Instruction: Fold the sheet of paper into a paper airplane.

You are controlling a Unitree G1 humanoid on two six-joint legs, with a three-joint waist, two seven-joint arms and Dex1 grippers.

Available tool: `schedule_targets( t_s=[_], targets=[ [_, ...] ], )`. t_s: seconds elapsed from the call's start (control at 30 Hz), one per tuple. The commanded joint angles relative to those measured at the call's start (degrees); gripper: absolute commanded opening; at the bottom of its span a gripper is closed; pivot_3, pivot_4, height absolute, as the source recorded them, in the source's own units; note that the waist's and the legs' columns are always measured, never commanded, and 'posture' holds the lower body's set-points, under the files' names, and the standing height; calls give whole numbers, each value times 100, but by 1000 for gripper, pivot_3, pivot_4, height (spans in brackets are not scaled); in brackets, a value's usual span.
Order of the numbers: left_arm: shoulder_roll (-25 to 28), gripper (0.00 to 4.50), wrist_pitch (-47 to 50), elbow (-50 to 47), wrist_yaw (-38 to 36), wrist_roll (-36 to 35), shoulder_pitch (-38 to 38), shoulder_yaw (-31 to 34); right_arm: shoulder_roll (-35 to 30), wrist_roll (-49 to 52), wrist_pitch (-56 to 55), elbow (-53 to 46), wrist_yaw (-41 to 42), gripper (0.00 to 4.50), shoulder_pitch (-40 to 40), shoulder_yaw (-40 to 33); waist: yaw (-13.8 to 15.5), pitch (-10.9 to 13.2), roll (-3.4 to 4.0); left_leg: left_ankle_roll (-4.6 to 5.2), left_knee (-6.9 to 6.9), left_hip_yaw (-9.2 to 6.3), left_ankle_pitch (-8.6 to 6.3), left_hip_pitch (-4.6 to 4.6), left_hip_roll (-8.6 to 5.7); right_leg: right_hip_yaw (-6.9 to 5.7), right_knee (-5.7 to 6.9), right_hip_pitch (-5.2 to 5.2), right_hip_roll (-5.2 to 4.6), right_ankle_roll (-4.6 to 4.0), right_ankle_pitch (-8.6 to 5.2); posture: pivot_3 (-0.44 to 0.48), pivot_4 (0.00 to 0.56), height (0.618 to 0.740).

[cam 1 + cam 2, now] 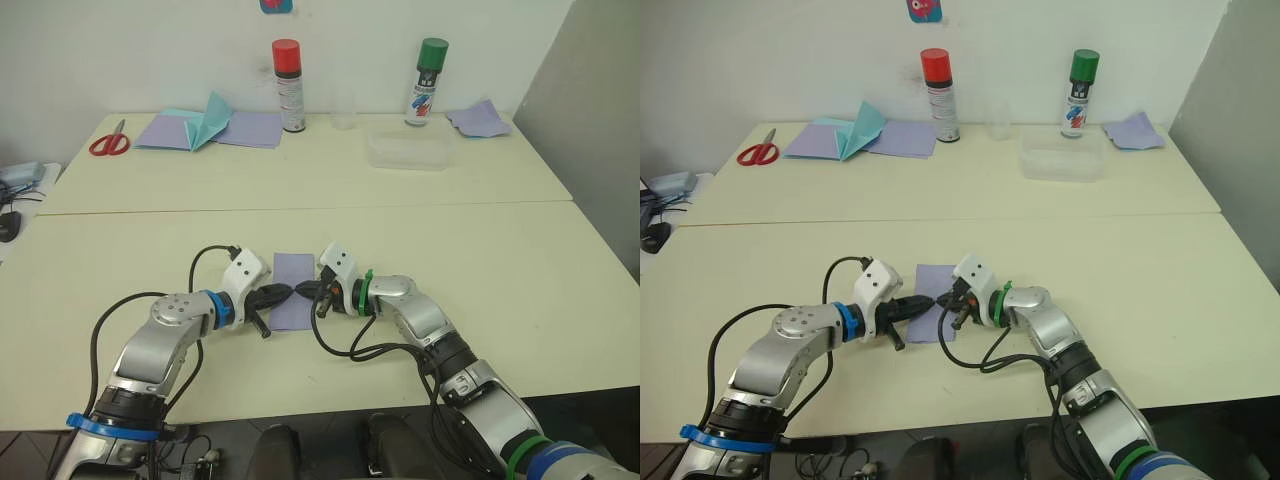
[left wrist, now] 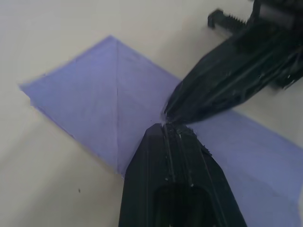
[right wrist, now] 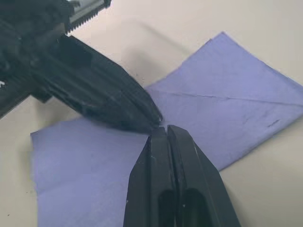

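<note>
— Lavender, thin and faintly creased: the sheet of paper (image 1: pixel 292 289) lies flat on the cream worktop (image 1: pixel 500 300) near its front edge, between the two arms. Why do both come at its middle?

— Going left to right: the left gripper (image 1: pixel 288 291) reaches in over the sheet's left edge, black fingers drawn together with nothing between them, tip down on the paper. The right gripper (image 1: pixel 299 291) meets it from the other side, likewise pinched to a point and empty — the tips all but touch.

— So they press, not grasp?

— My reading: closed tips pin the centre line or rub a crease flat. The sheet is a plain rectangle, so the airplane is barely begun.
</note>
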Motion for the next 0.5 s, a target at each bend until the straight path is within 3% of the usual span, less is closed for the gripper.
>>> schedule_targets(
  t_s=[0.03, 0.5],
  targets=[
    [50, 0, -110, 190, -4, 197, 53, -100, 29, -102, 127, 88, -30, 31, 35, 67, 1, 0, 0, 0, 0, 1, 0, 0, 0, 1, 0, 0, 0, 0, 0, 0, 150, 740],
    [50, 0, -373, 513, -104, 210, 87, -78, 39, -83, 120, 135, -8, 31, -27, 47, 0, -1, 0, 0, 2, 1, 0, 2, -1, 0, 0, 3, -1, 2, 1, 0, 150, 740]
  ],
)
